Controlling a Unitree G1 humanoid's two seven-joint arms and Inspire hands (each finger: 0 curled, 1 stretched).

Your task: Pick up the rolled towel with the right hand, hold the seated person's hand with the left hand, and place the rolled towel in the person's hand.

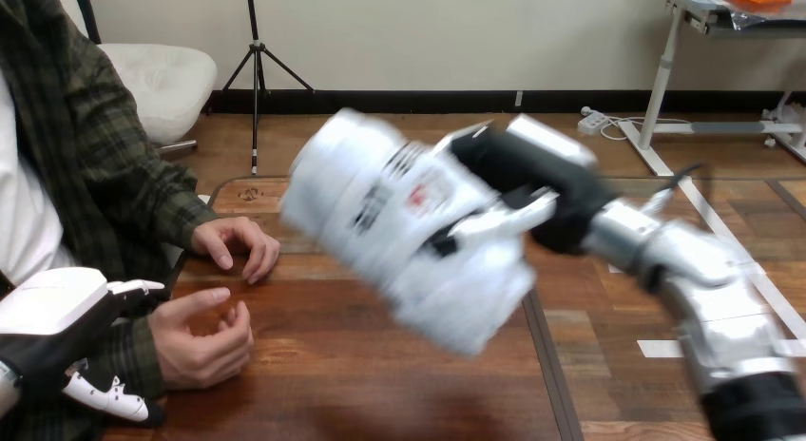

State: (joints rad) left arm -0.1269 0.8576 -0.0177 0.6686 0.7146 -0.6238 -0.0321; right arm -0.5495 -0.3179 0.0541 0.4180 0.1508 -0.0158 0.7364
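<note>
**Towel up, hand-hold unconfirmed, hand-over to come**

Pickup: done, by the look of it. Rolled towel [399, 232] off the counter [380, 393] and in the air at mid-view, gripped in the right hand [527, 170], with fingers [494, 222] wrapped across the roll's near side. Blurred, so no finer reading of the grip than that.

Hold on the person: not confirmed. Left hand [52, 308] low at the view's left edge, against the sleeved forearm [128, 351] just behind the person's nearer hand [200, 341]. Touching the sleeve or very close to it. Whether clasped round it or merely beside it: cannot tell. That nearer hand on the counter, loosely cupped, palm turned inward rather than up. The person's farther hand [238, 246] knuckles-up on the counter just beyond, not engaged.

Placement: not yet done. Towel well apart from both of the person's hands, off toward the view's middle and above counter level, with nothing in either palm.

Left to do, as a judgement: settle the left hand's hold on the nearer hand or wrist, ideally with the palm turned open and upward. Then carry the towel leftward and down, seat it in that palm, and release. Main risk: so bulky a roll against a half-closed palm, likely to slide off onto the counter unless opened first.
</note>
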